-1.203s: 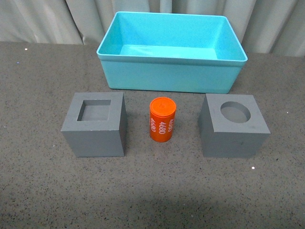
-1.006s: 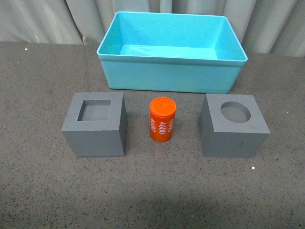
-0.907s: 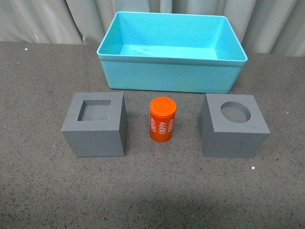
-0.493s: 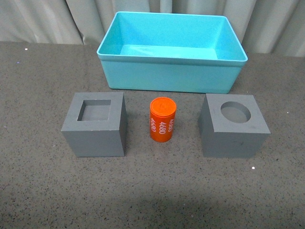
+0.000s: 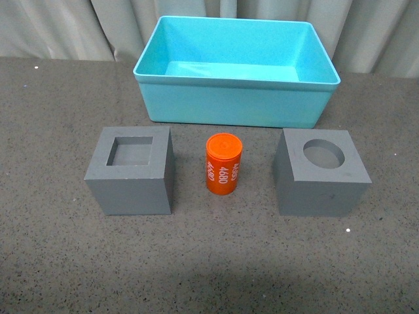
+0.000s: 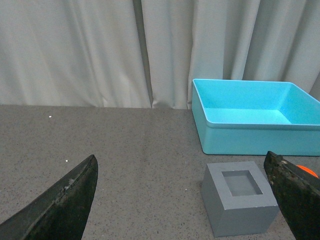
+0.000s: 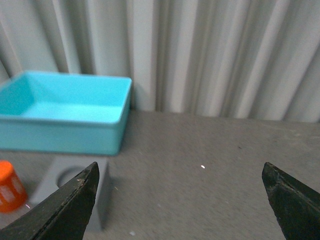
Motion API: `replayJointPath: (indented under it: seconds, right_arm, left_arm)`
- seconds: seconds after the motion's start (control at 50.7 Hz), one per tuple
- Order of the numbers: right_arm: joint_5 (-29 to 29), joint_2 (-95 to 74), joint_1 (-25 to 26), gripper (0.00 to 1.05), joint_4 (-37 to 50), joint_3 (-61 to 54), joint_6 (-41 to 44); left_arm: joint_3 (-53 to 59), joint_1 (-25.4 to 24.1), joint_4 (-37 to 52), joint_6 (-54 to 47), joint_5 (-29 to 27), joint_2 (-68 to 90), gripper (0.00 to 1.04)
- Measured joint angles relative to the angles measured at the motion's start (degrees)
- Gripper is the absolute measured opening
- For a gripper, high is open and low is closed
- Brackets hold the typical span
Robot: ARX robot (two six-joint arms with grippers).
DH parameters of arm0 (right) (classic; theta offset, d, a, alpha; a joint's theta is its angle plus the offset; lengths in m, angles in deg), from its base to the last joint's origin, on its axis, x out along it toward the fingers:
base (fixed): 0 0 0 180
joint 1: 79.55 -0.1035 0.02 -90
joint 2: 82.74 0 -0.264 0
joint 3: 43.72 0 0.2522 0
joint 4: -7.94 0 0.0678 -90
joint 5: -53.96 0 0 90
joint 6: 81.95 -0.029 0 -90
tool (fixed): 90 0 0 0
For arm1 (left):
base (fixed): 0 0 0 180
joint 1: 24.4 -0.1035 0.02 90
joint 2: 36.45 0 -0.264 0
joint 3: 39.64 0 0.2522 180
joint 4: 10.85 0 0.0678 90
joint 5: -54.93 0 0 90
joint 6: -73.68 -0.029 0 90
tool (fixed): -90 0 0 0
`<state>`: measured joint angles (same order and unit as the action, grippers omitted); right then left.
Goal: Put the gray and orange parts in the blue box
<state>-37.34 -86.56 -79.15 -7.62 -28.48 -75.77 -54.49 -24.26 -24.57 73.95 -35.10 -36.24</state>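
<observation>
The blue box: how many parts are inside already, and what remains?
Done: nothing, the turquoise-blue plastic box is empty. In hand: nothing, the left gripper and right gripper are open. To do: the square-recess gray cube, the orange cylinder and the round-recess gray cube, all on the dark table.

Open gaps flank the orange cylinder [image 5: 224, 164].

I'm seeing a dark speckled tabletop [image 5: 59, 261] spreading wide, and a pale pleated curtain [image 6: 75, 50] hanging behind its far edge
</observation>
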Motion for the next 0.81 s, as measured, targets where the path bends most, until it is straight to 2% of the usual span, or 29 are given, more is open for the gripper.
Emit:
replayJointPath:
  seconds: [0.059, 0.138, 0.276, 0.394, 0.493, 0.631, 0.809]
  right_arm:
    - [0.0, -7.4, -0.3, 0.95, 2.3, 1.5, 6.1]
    - [0.0, -17.2, -4.0, 0.95, 7.6, 3.0, 9.8]
    - [-0.3, -38.9, -8.2, 0.95, 19.1, 8.6, 9.0]
    - [-1.7, -55.1, -8.9, 0.95, 24.4, 14.1, 6.6]
    - [-1.6, -65.2, -9.2, 0.95, 23.8, 18.9, 4.2]
    - [-1.2, -79.8, -10.4, 0.95, 17.7, 28.4, -0.5]
    - [-0.4, -89.9, -12.0, 0.95, 12.0, 36.5, -5.4]
  left_arm:
    - [0.0, 0.0, 0.0, 0.0, 0.0, 0.0, 0.98]
    - [0.0, 0.0, 0.0, 0.0, 0.0, 0.0, 0.98]
    - [0.0, 0.0, 0.0, 0.0, 0.0, 0.0, 0.98]
    - [0.0, 0.0, 0.0, 0.0, 0.0, 0.0, 0.98]
    - [0.0, 0.0, 0.0, 0.0, 0.0, 0.0, 0.98]
    - [0.0, 0.0, 0.0, 0.0, 0.0, 0.0, 0.98]
    - [0.0, 0.0, 0.0, 0.0, 0.0, 0.0, 0.98]
